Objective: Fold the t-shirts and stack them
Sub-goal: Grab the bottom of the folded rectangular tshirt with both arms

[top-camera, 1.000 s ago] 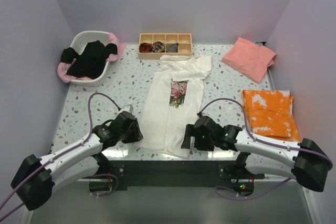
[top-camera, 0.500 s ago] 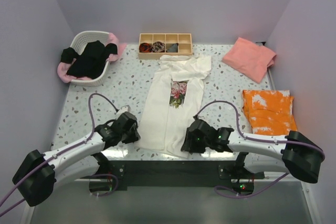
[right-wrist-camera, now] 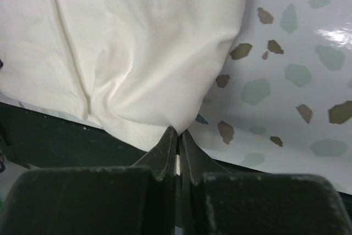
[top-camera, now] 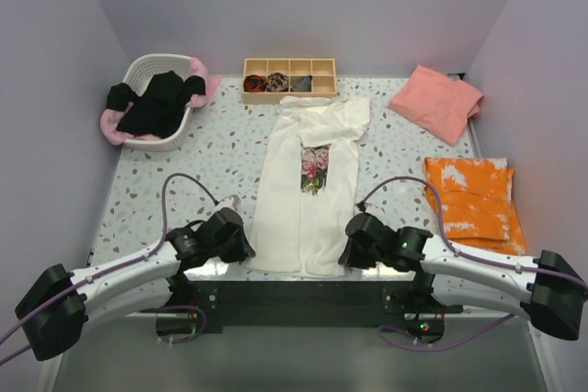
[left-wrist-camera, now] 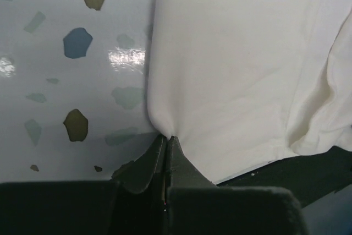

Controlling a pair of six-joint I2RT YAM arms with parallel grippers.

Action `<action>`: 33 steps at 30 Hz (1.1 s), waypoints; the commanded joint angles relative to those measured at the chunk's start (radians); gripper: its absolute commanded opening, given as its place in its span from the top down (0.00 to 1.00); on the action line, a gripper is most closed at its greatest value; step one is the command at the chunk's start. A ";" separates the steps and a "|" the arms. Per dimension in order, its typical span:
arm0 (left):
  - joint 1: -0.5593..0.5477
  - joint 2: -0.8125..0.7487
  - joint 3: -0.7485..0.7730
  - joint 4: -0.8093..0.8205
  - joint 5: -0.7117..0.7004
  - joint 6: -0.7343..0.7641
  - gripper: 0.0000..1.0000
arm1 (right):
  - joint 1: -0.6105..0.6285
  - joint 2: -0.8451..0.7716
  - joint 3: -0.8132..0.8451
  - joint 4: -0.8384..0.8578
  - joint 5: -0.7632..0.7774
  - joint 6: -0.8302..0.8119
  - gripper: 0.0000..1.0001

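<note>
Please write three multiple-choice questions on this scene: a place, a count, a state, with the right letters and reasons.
1. Where is the orange-and-white garment? A) in the basket B) near the table's right edge C) far left corner
2. How many rolled bundles lie in the wooden tray? A) one B) two C) three
3. The left gripper and right gripper are: A) both open B) both shut on the cream t-shirt's near end C) one open

Answers: B, it lies there; C, three compartments are filled; B, both wrist views show cloth pinched.
</note>
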 commanded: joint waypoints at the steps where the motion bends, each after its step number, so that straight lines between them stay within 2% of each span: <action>1: -0.065 0.054 -0.006 -0.027 0.041 -0.026 1.00 | 0.004 -0.040 0.026 -0.148 0.105 0.038 1.00; 3: -0.091 0.098 0.011 -0.009 0.042 -0.023 1.00 | 0.004 -0.048 0.021 -0.158 0.114 0.046 0.99; 4: -0.099 0.115 0.017 -0.003 0.041 -0.022 1.00 | 0.004 -0.045 0.020 -0.160 0.126 0.049 0.95; 7: -0.131 0.173 0.037 0.034 0.041 -0.017 1.00 | 0.006 -0.034 0.015 -0.156 0.125 0.050 0.77; 8: -0.137 0.183 0.051 0.030 0.041 -0.014 0.97 | 0.004 -0.032 0.015 -0.149 0.123 0.050 0.64; 9: -0.137 0.187 0.057 0.008 0.028 -0.008 0.90 | 0.006 -0.029 0.015 -0.151 0.120 0.052 0.58; 10: -0.137 0.183 0.063 -0.001 0.022 -0.006 0.77 | 0.004 -0.032 0.015 -0.152 0.119 0.054 0.55; 11: -0.137 0.177 0.066 -0.010 0.018 -0.003 0.72 | 0.004 -0.037 0.015 -0.166 0.119 0.055 0.53; 12: -0.137 0.158 0.066 -0.032 0.010 -0.003 0.62 | 0.006 -0.042 0.014 -0.177 0.122 0.063 0.50; 15: -0.137 0.126 0.059 -0.091 -0.004 -0.010 0.54 | 0.004 -0.074 0.006 -0.223 0.128 0.084 0.47; 22: -0.137 0.101 0.014 -0.124 0.019 -0.014 0.51 | 0.004 -0.128 -0.069 -0.188 0.065 0.113 0.49; 27: -0.137 0.137 -0.003 -0.082 0.042 0.003 0.52 | 0.004 -0.050 -0.085 -0.067 0.002 0.090 0.50; 29: -0.137 0.154 -0.003 -0.053 0.041 0.009 0.53 | 0.004 -0.019 -0.083 -0.030 -0.009 0.083 0.54; 30: -0.139 0.173 -0.003 -0.043 0.069 0.018 0.59 | 0.006 0.001 -0.085 -0.016 -0.012 0.077 0.57; 32: -0.137 0.187 -0.004 -0.026 0.079 0.024 0.69 | 0.003 0.010 -0.089 0.016 -0.018 0.078 0.72; 33: -0.139 0.193 -0.003 -0.024 0.082 0.027 0.87 | 0.004 0.006 -0.088 0.018 -0.018 0.078 0.79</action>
